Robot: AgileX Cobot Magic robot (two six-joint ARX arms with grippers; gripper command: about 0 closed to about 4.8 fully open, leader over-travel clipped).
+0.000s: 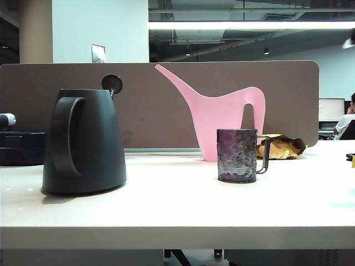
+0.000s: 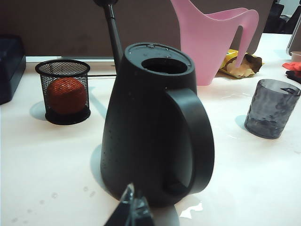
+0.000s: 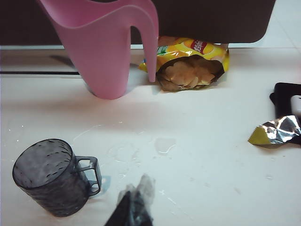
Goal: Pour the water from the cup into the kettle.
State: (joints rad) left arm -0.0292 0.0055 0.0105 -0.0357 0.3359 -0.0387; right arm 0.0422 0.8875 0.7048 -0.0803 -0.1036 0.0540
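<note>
Cup (image 3: 49, 176) upright, free, near desk (image 1: 177, 213) front edge, well apart from kettle (image 2: 155, 122). Looks empty; kettle top open, inside unseen. Right gripper (image 3: 136, 207) pressed together beside cup; left gripper (image 2: 131, 209) near kettle base, shut. Pour seemingly finished, else regrasp handle.

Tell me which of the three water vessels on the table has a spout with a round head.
The black kettle: its round-headed spout stands up behind a round open top. The pink watering can and the cup have no such head.
</note>
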